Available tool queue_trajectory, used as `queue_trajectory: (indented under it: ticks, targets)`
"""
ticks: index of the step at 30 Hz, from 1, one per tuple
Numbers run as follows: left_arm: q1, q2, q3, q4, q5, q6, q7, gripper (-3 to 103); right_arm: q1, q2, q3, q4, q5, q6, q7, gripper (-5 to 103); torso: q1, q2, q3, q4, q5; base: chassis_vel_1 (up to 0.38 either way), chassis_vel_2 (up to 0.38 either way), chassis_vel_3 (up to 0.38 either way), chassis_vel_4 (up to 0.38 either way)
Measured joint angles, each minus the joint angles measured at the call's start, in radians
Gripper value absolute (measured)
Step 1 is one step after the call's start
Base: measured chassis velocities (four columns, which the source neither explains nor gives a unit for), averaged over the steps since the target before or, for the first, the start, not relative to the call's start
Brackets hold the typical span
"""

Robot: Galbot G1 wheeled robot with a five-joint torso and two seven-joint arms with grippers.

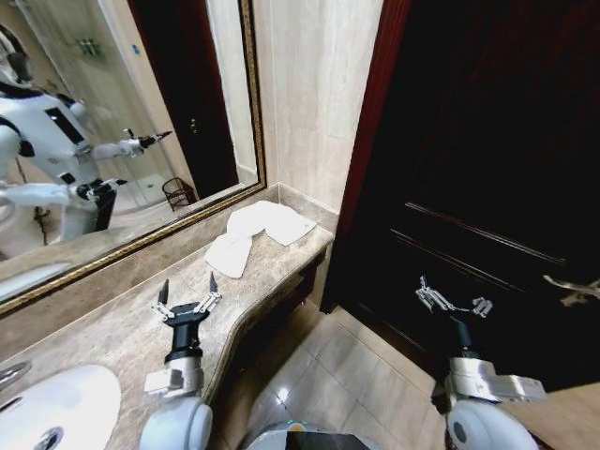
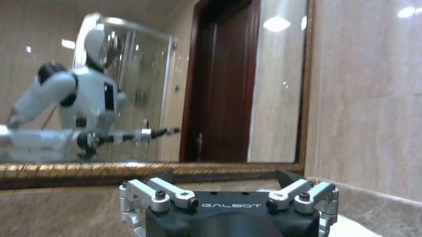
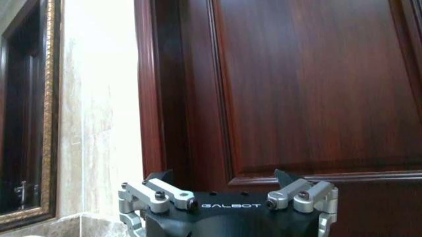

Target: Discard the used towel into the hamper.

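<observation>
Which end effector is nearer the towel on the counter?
Left. The left end effector hovers open over the counter, short of the towel; the right end effector, also open, hangs off the counter, before the door.

The right tool [image 3: 224,178], apparently spread open, faces a dark wooden door [image 3: 310,84] beside a marble wall [image 3: 99,123].

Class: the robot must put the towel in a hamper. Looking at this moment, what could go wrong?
1. The towel lies crumpled at the counter's far end, beyond the open left gripper; a partial pinch might let it slip off the edge.
2. The open right gripper hangs close to the dark door and might bump it.
</observation>
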Motion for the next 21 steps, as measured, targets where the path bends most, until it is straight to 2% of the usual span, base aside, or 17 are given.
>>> queue_trajectory:
  ticks: [2,3,5,6,9,13,20,21]
  targets:
    - [-0.035,0.097,-0.048,0.035,-0.114,0.050,0.000,100,-0.010,0.000,-0.001,-0.002,-0.005,0.004,-0.006,100,0.000,0.000,0.000,0.0001,-0.0002,0.033,-0.006,-0.009,0.016]
    - [-0.035,0.097,-0.048,0.035,-0.114,0.050,0.000,100,-0.010,0.000,-0.001,-0.002,-0.005,0.004,-0.006,100,0.000,0.000,0.000,0.0001,-0.0002,0.000,0.000,0.000,0.000]
    - [-0.063,0.159,-0.067,0.058,-0.188,0.082,0.017,100,-0.015,0.000,-0.003,-0.003,-0.010,0.006,-0.011,100,0.000,0.000,0.000,0.0001,-0.0002,0.000,0.000,0.000,0.000]
    - [-0.063,0.159,-0.067,0.058,-0.188,0.082,0.017,100,-0.015,0.000,-0.003,-0.003,-0.010,0.006,-0.011,100,0.000,0.000,0.000,0.0001,-0.0002,0.000,0.000,0.000,0.000]
    - [-0.111,0.229,-0.063,0.086,-0.277,0.132,0.048,100,-0.018,-0.002,-0.008,-0.003,-0.020,0.008,-0.015,100,0.000,0.000,0.000,0.0000,0.0000,0.000,0.000,0.000,0.000]
    - [-0.163,0.279,-0.046,0.134,-0.338,0.157,0.071,100,-0.021,-0.001,-0.011,-0.004,-0.030,0.012,-0.016,100,0.001,0.000,0.000,0.0001,0.0001,0.000,0.000,0.000,0.000]
    - [-0.274,0.367,-0.006,0.252,-0.433,0.205,0.074,100,-0.039,0.003,-0.011,-0.011,-0.042,0.025,-0.025,100,0.000,0.000,0.000,0.0000,-0.0001,0.000,0.000,0.000,0.000]
    - [-0.301,0.392,0.005,0.281,-0.448,0.212,0.074,102,-0.043,0.005,-0.011,-0.012,-0.047,0.028,-0.026,100,0.000,0.000,0.000,-0.0001,-0.0001,0.000,0.000,0.000,0.000]
